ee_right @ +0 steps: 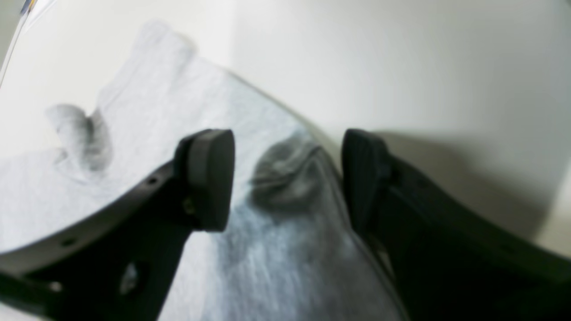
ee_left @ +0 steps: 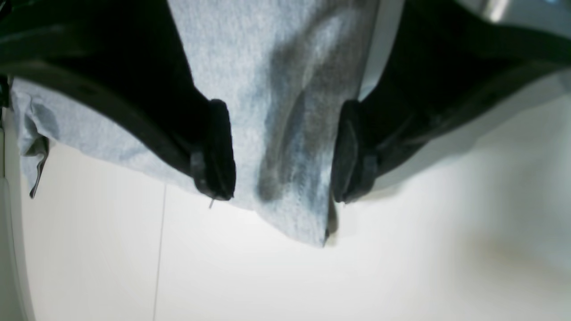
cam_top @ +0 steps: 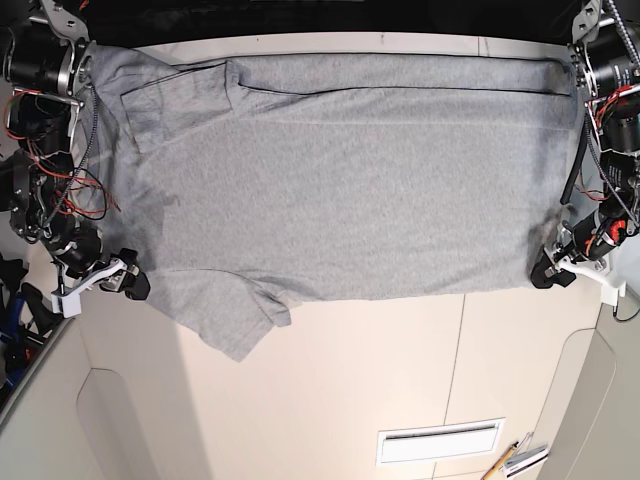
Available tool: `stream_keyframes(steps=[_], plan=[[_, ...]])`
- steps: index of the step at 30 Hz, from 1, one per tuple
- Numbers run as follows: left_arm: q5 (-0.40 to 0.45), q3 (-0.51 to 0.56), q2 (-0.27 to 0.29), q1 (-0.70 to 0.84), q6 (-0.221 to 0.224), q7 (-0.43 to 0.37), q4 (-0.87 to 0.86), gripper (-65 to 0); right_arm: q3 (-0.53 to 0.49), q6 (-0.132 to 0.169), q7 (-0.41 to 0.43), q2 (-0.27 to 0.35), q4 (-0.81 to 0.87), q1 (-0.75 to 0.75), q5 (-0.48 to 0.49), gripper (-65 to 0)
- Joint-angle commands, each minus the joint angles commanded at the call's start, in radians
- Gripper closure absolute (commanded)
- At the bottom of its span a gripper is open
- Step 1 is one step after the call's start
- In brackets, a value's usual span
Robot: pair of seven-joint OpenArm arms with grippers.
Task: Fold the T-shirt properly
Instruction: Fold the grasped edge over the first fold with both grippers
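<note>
While both end effectors (ee_left: 283, 154) gape, apparently touching T-shirt (cam_top: 350, 200)

On my base view, pale table (cam_top: 340, 400) fills lower half, thin dark seam running down it toward five o'clock. White rectangle with dark outline (cam_top: 440, 442) near table's front edge, around five o'clock. Just right of it, toward five o'clock corner, small slim items (cam_top: 512, 458), one yellowish, too small to identify.

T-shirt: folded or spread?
Mostly spread: the T-shirt lies wide across the table in the base view, with a flap doubled over at upper left.
</note>
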Motion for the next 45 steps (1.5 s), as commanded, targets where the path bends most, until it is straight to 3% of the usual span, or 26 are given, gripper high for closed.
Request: stream_keyframes(steps=[4, 6, 10, 12, 13, 18, 22, 25, 30, 35, 40, 45], plan=[[0.001, 0.005, 0.011, 0.0, 0.0, 0.0, 0.0, -38.7, -0.007, 0.007, -0.003, -0.04, 0.0, 0.0, 0.0, -37.1], [0.001, 0.005, 0.015, 0.0, 0.0, 0.009, 0.0, -37.1, -0.007, 0.007, -0.003, -0.051, 0.0, 0.0, -0.004, -29.0], [0.0, 0.005, 0.012, 0.0, 0.0, 0.015, 0.0, -11.0, -0.007, 0.007, -0.002, -0.05, 0.008, 0.008, -0.004, -8.4], [0.001, 0.005, 0.013, 0.0, 0.0, 0.015, 0.0, -3.0, -0.007, 0.007, -0.002, -0.05, 0.019, 0.011, -0.006, -0.4], [0.001, 0.005, 0.012, 0.0, 0.0, 0.016, 0.0, 0.0, -0.007, 0.007, -0.003, -0.05, 0.027, 0.011, -0.008, 0.0], [0.0, 0.005, 0.011, 0.0, 0.0, 0.033, 0.012, 0.0, -0.007, 0.007, -0.018, -0.05, 0.05, 0.011, -0.037, 0.0], [-0.027, 0.005, 0.009, 0.002, 0.0, 0.126, 0.11, 0.0, -0.007, 0.007, -0.118, -0.042, 0.116, 0.004, -0.02, 0.0], [-0.1, 0.005, -0.017, 0.006, 0.0, 0.225, 0.207, 0.0, -0.007, 0.008, -0.138, -0.007, 0.216, -0.046, 0.052, 0.0], [-0.264, 0.005, -0.107, 0.008, 0.0, 0.387, 0.252, 0.0, -0.006, 0.014, -0.192, 0.035, 0.406, -0.161, 0.115, 0.0], [-0.382, 0.005, -0.156, 0.035, 0.0, 0.485, 0.254, 0.0, 0.005, 0.011, -0.195, 0.055, 0.568, -0.262, 0.121, 0.0], [-0.461, 0.005, -0.185, 0.141, 0.0, 0.536, 0.274, 0.0, 0.08, 0.01, -0.219, 0.055, 0.678, -0.374, 0.157, 0.0], [-0.472, 0.005, -0.204, 0.267, 0.0, 0.547, 0.407, 0.0, 0.164, 0.011, -0.239, 0.054, 0.752, -0.476, 0.21, 0.0]])
